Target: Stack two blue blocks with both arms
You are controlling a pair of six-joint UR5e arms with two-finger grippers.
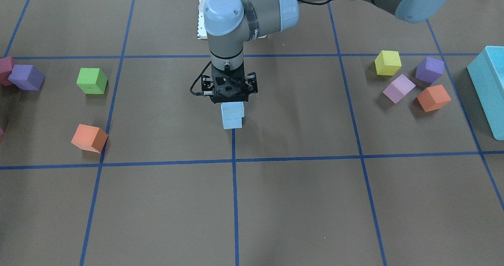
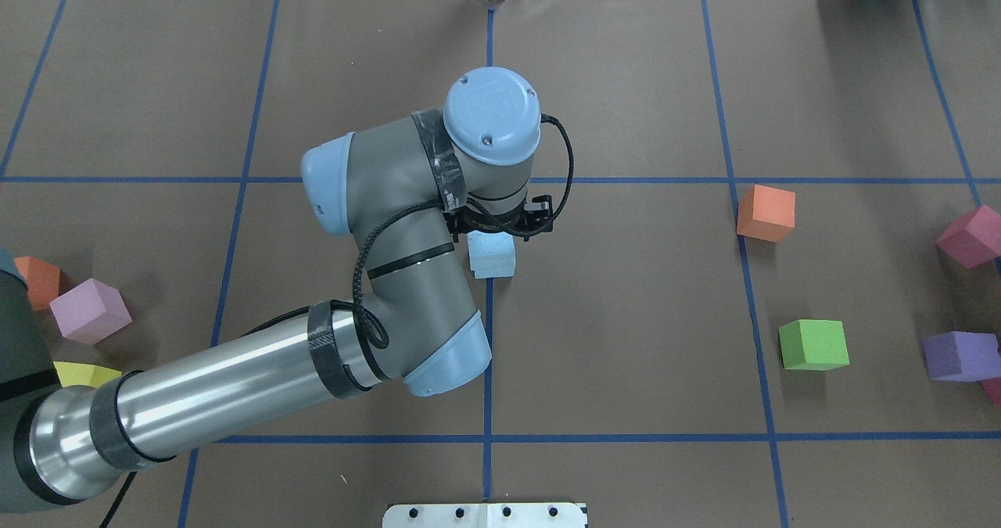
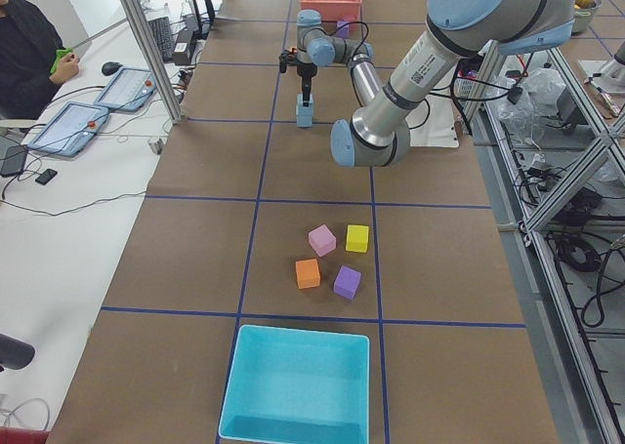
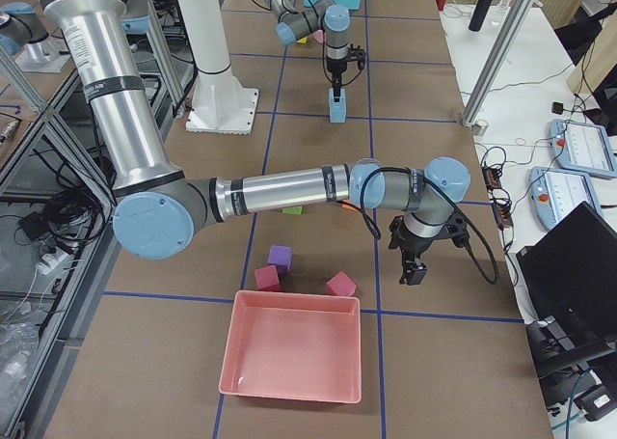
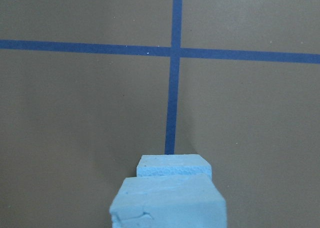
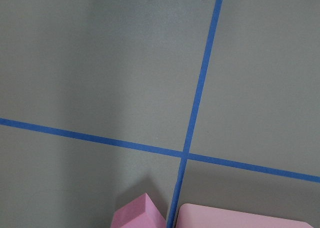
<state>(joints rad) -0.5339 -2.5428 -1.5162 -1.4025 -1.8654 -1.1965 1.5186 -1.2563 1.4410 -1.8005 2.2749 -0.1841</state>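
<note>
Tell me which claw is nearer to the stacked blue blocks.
Left. The left claw is right over the blue blocks; the right claw hangs far away, near the pink tray.

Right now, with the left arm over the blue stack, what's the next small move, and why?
Probably make sure the left gripper is open and lift straight up: the upper blue block appears to rest on the lower blue block, slightly offset. Whether the jaws grip it, I cannot tell.

Bright even overhead light, soft shadows, sharp
</note>
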